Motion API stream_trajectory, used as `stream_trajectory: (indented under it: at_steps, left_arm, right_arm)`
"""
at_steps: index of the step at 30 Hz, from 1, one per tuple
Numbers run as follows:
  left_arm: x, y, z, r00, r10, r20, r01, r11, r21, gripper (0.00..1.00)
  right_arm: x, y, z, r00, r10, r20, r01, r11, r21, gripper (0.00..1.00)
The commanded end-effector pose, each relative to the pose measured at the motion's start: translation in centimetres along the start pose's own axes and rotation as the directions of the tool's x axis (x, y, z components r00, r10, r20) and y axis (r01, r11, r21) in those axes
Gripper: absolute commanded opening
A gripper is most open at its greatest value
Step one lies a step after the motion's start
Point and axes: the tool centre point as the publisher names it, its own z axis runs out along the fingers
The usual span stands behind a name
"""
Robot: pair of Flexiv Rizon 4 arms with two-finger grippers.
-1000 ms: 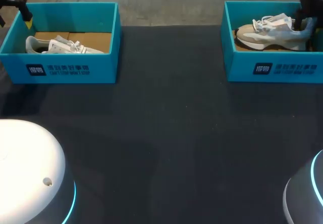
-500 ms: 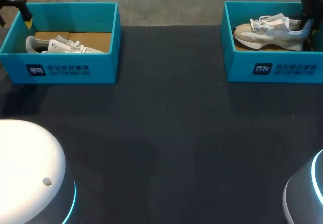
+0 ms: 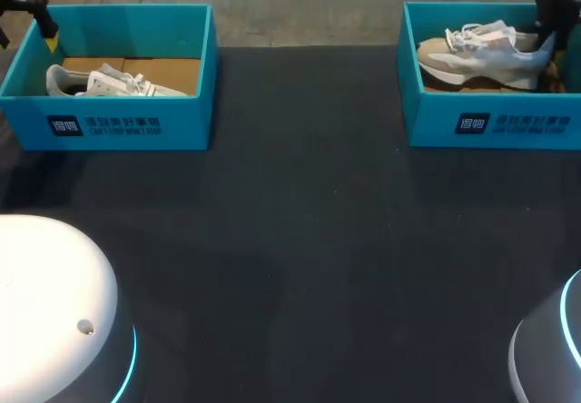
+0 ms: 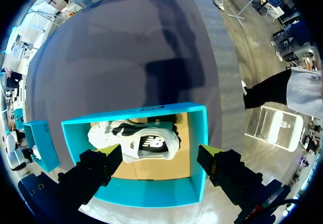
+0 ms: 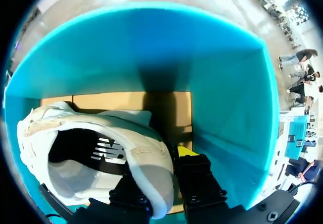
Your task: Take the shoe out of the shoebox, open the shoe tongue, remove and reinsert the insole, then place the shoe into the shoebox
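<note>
Worktop (image 3: 300,240) nearest me is dark, and the 2 teal boxes sit at its far edge, well apart.

In the left shoebox (image 3: 118,126) a white shoe (image 3: 109,83) lies on its side on the cardboard floor. The left fingers (image 4: 108,154) hang above that box, spread wide apart and holding nothing, with the shoe below and ahead of the gap between them.

Over in the right shoebox (image 3: 490,126) is the action. The right fingers (image 5: 186,152) are clamped on the heel collar of the beige shoe (image 3: 481,54), 1 finger inside the opening and 1 outside. The shoe appears to rest inside the box walls, its toe close to the wall that faces the middle of the worktop.

That grip looks to me like the weak spot. It pinches only the soft heel rim, so the long, heavier front could swing down or twist in the clamp, and the shoe might slip out and drop back. The toe is near enough to the wall that a sideways pull begun too low would likely catch it and drag or tip the light box. Loose laces over the tongue could snag on the rim too. On the left, a descent off centre might land a finger on the box wall instead of the shoe.
</note>
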Motion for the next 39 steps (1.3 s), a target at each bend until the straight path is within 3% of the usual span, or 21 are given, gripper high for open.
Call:
stream_trajectory:
  at_steps: [1, 20, 29, 39]
  left_arm:
    - [0.0, -0.1, 0.0, 1.000, 0.001, -0.002, -0.001, 1.000, -0.002, 1.00]
    - [0.0, -0.1, 0.0, 1.000, 0.001, -0.002, -0.001, 1.000, -0.002, 1.00]
    - [0.0, -0.1, 0.0, 1.000, 0.001, -0.002, -0.001, 1.000, -0.002, 1.00]
    - [0.0, -0.1, 0.0, 1.000, 0.001, -0.002, -0.001, 1.000, -0.002, 1.00]
  right_arm:
    - [0.1, -0.2, -1.7, 1.000, 0.004, 0.016, -0.004, 1.000, -0.014, 0.00]
    - [-1.5, -0.4, -10.6, 0.997, 0.038, 0.070, -0.031, 0.995, -0.099, 0.00]
    - [-2.2, -2.2, -14.6, 0.994, 0.058, 0.095, -0.045, 0.990, -0.131, 0.00]
    - [-2.4, -5.4, -20.8, 0.991, 0.060, 0.118, -0.039, 0.985, -0.169, 0.00]
